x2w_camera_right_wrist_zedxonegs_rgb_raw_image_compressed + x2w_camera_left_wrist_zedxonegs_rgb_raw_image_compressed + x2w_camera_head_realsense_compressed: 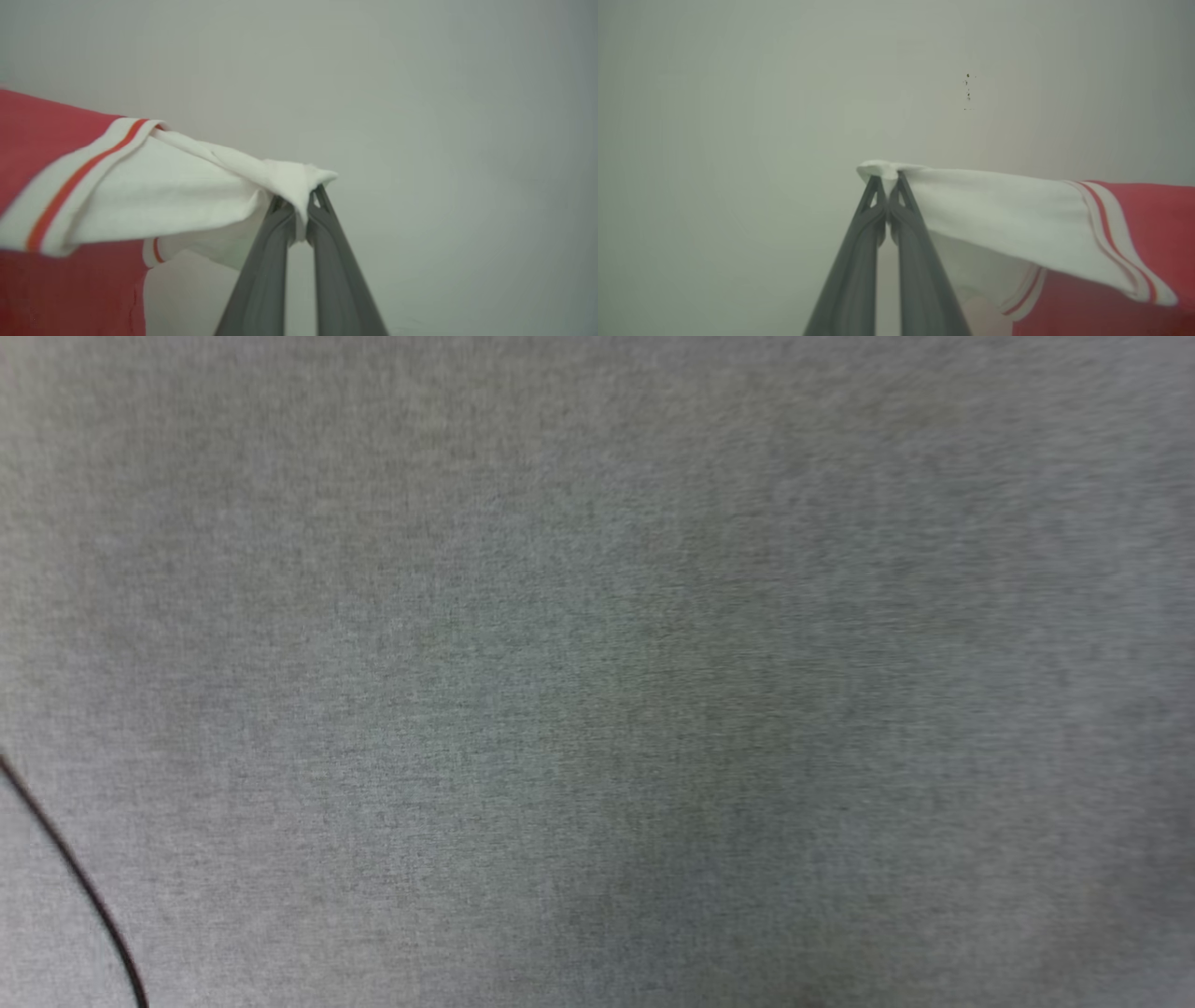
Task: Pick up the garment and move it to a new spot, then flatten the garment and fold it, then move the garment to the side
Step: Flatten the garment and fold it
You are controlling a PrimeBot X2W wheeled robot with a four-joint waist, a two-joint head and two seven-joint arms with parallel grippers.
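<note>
Head cam: grey woven surface (597,672), thin dark cable (75,875) cutting across lower-left corner. Left wrist cam: left gripper (888,179) clamped shut on the tip of a white sleeve of the shirt (1008,219). Fabric runs off to the right, striped trim then red body, hanging in the air vs a pale blank backdrop (738,116) w/ a few dark specks (968,91). Right wrist cam: right gripper (306,198) pinched on the other white sleeve tip, shirt stretching away left, red body at frame edge.
</note>
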